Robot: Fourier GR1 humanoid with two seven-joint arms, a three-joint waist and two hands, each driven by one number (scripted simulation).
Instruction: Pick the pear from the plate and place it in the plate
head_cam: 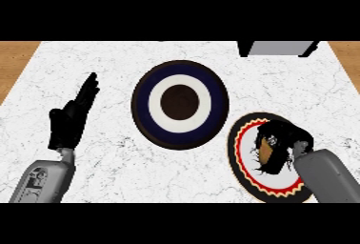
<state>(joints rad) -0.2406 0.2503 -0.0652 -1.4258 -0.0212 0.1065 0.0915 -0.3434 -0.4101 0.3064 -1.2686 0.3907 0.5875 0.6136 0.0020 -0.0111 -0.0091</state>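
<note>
On the white tabletop (105, 57) a grey box (279, 47) is set at the far edge, to the right, well apart from the plates. A blue-ringed plate (143, 105) is laid in the middle, and just beside it, nearer and to the right, a red-edged plate (246, 167) is laid, within whose outline the brown pear (266, 150) is seen. The pear is enclosed by the curled fingers of the right hand (285, 136), while the left hand (68, 121) is rested open at the left, fingers up.

left robot hand (70, 119): at 9 o'clock, fingers straight toward 1 o'clock | right robot hand (283, 139): at 4 o'clock, fingers curled round pear (265, 151) | left forearm (44, 183), right forearm (329, 175): grey, from 6 o'clock edge
</note>
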